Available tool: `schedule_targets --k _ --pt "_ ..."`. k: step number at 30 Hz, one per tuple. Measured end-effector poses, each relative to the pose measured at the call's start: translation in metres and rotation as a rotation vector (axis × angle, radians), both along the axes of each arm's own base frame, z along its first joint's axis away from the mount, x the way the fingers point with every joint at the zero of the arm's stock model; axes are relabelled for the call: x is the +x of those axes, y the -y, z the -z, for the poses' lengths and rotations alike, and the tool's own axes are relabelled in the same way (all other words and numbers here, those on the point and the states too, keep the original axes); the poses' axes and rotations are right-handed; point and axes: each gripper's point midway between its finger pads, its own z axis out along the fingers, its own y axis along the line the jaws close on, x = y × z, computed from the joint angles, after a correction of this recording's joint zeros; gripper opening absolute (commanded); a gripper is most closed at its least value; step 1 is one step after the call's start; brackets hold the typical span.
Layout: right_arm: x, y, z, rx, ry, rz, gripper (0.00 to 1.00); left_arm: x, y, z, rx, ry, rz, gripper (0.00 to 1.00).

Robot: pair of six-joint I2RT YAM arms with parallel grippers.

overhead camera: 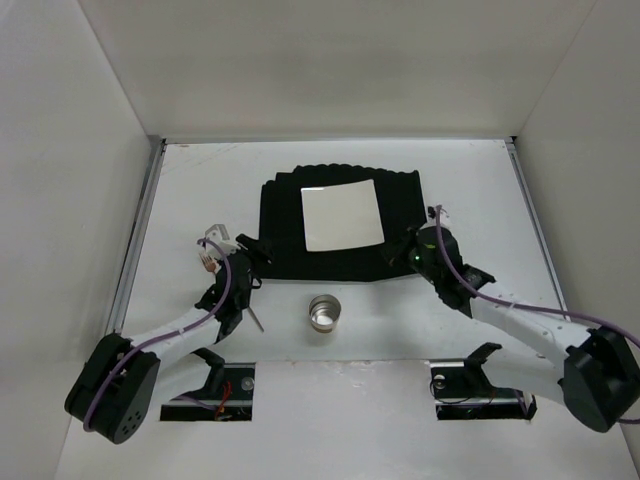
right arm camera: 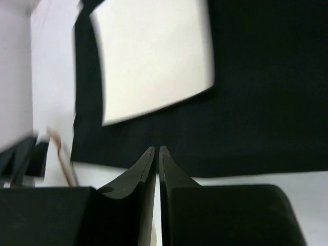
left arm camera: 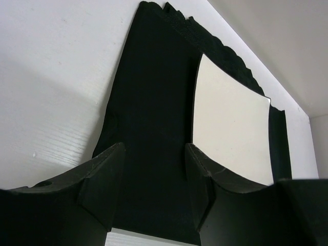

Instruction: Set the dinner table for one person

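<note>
Top view: looks down on the dinner table (overhead camera: 200, 190), white and walled in white, spread beneath both arms and well past them toward the far wall. Shows a black pleated mat (overhead camera: 285, 215) in the middle of the far half, long axis left to right, with a white square plate (overhead camera: 342, 215) on top. Shows a small metal cup (overhead camera: 323, 312) upright on bare table, just nearward of the mat's front edge, about midway between the arms. Places the left gripper (overhead camera: 258, 252) at the mat's near-left corner and the right gripper (overhead camera: 402, 250) at its near-right corner, both aimed inward toward the plate, with the cup back toward the bases and inward from each, slightly nearer to the left one by the look of it. Catches a thin rod (overhead camera: 255, 318) beside the left wrist; cannot tell whether held or lying loose. Left wrist view: looks along the mat (left arm camera: 154, 92) toward the plate (left arm camera: 230, 123), with fingers (left arm camera: 102, 189) moderately apart and nothing visible in the gap. Right wrist view, blurred: shows fingers (right arm camera: 146, 164) pressed almost together over the mat's near edge, nothing between them, plate (right arm camera: 154, 56) ahead, thin rod (right arm camera: 60, 156) off to the left. Suggests, as a judgement, the cup as the piece not yet in the setting: calls for a short reach back and inward, then a carry to bare table just beside the mat.
</note>
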Motion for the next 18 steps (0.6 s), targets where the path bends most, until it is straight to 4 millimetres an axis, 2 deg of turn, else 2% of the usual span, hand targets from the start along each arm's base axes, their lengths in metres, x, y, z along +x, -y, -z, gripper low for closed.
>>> schedule_targets --k 3,4,6,9,11,13,18 --pt "-0.032 -0.043 -0.027 -0.075 0.040 -0.191 0.20 0.000 0.006 0.001 0.002 -0.009 0.020 0.32" --pt "-0.046 -0.058 -0.037 -0.093 0.054 -0.262 0.28 0.001 0.009 0.003 0.004 -0.016 0.029 0.30" --pt "-0.072 -0.082 -0.051 -0.123 0.067 -0.385 0.38 0.002 0.015 0.006 0.010 -0.031 0.048 0.29" --pt "-0.102 -0.105 -0.062 -0.176 0.068 -0.519 0.41 0.003 0.022 0.007 0.012 -0.042 0.071 0.29" --pt "-0.111 -0.114 -0.061 -0.217 0.058 -0.568 0.39 0.002 0.025 0.007 0.013 -0.040 0.080 0.33" --pt "-0.112 -0.119 -0.053 -0.267 0.037 -0.589 0.37 0.002 0.025 0.005 0.012 -0.037 0.082 0.36" --pt "-0.110 -0.116 -0.013 -0.396 -0.057 -0.614 0.36 0.002 0.025 0.002 0.007 -0.027 0.081 0.38"
